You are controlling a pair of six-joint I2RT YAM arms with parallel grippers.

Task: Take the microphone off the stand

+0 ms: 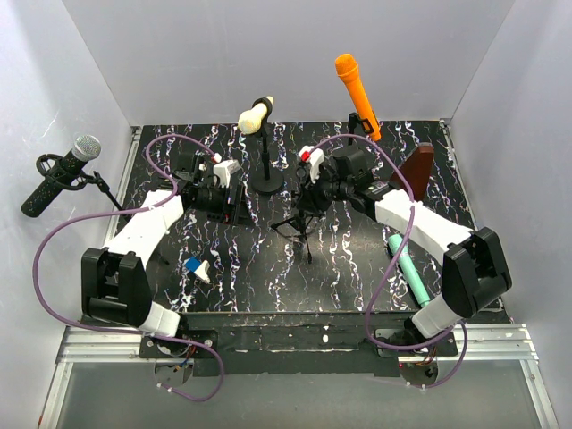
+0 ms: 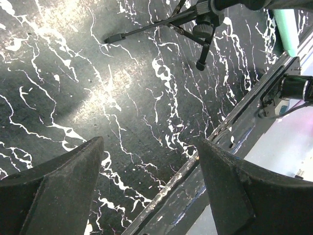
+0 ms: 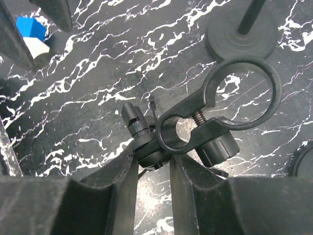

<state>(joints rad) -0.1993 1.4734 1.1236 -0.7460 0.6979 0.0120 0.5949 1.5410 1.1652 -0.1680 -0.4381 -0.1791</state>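
A small black tripod stand (image 1: 302, 223) stands mid-table. Its ring clip (image 3: 230, 93) is empty. My right gripper (image 3: 152, 156) is shut on the swivel joint (image 3: 146, 142) just under that clip; in the top view the gripper (image 1: 310, 197) sits over the tripod. A teal microphone (image 1: 407, 268) lies flat on the table at the right, beside my right arm, and its end shows in the left wrist view (image 2: 288, 27). My left gripper (image 2: 149, 144) is open and empty above bare table, left of the tripod (image 2: 200, 24). In the top view it (image 1: 232, 204) hovers.
A cream microphone (image 1: 256, 114) sits on a round-base stand (image 1: 267, 183) at the back centre. An orange microphone (image 1: 356, 89) stands back right, a grey-headed black one (image 1: 63, 174) far left. A brown wedge (image 1: 418, 168) and a blue-white block (image 1: 197, 268) lie on the table.
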